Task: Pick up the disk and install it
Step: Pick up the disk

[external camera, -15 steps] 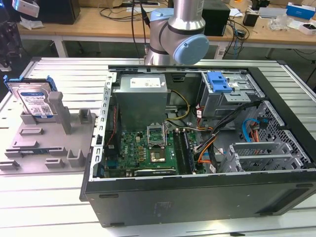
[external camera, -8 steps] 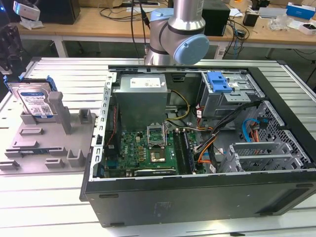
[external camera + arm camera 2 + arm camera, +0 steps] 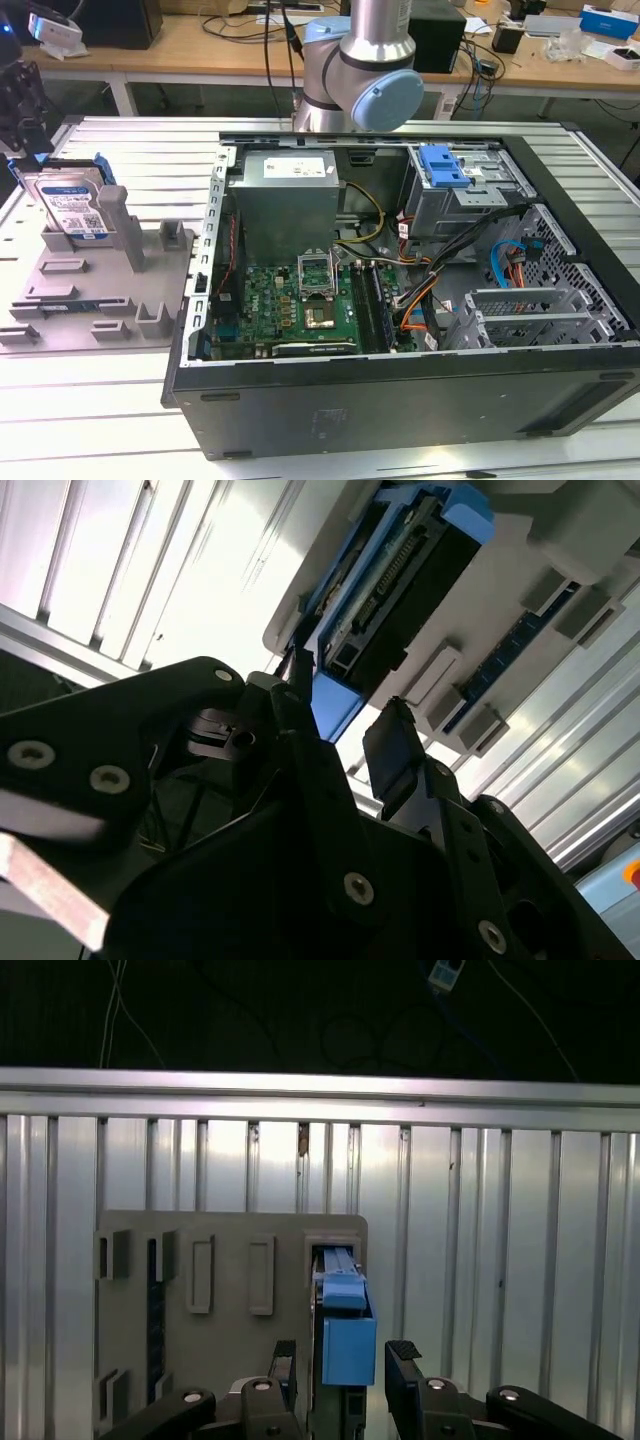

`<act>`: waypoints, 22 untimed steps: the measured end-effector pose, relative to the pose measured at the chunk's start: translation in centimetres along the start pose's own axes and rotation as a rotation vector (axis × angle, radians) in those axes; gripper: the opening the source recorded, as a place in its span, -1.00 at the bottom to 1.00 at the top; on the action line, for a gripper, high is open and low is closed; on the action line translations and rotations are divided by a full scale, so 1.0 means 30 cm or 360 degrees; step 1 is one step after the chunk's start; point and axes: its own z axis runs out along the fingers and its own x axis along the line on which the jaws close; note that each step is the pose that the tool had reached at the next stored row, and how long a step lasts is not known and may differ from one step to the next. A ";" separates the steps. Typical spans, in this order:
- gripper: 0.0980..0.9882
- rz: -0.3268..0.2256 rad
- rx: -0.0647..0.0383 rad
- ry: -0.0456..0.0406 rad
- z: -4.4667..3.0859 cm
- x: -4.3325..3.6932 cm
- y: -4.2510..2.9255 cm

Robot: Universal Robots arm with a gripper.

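Observation:
The disk [image 3: 68, 203], a silver drive with a white-and-blue label in a blue bracket, stands on edge in a slot of the grey holder [image 3: 100, 290] at the exterior view's left. My gripper [image 3: 28, 140] hangs just above and behind it. In the first wrist view the gripper [image 3: 345, 1360] is open, its two black fingers [image 3: 285, 1360] standing either side of the disk's blue bracket [image 3: 348, 1335] with small gaps. The second wrist view shows the same: the gripper [image 3: 340, 720] straddles the blue end of the disk [image 3: 400, 580].
An open computer case [image 3: 400, 400] lies on the ribbed metal table [image 3: 120, 150], with a grey power-supply box [image 3: 290, 200], a motherboard [image 3: 300, 300] and a drive cage carrying a blue latch [image 3: 445, 165]. The arm's base [image 3: 350, 60] rises behind the case.

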 end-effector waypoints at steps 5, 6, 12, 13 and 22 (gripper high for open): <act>-0.14 0.0000 0.0000 0.0000 0.016 0.000 0.003; -0.14 0.0000 0.0000 0.0000 0.018 0.000 0.004; -0.14 0.0000 0.0000 0.0000 0.039 -0.001 0.006; -0.14 0.0000 0.0000 0.0000 0.043 -0.001 0.006; -0.14 0.0000 0.0000 0.0000 0.074 -0.002 0.006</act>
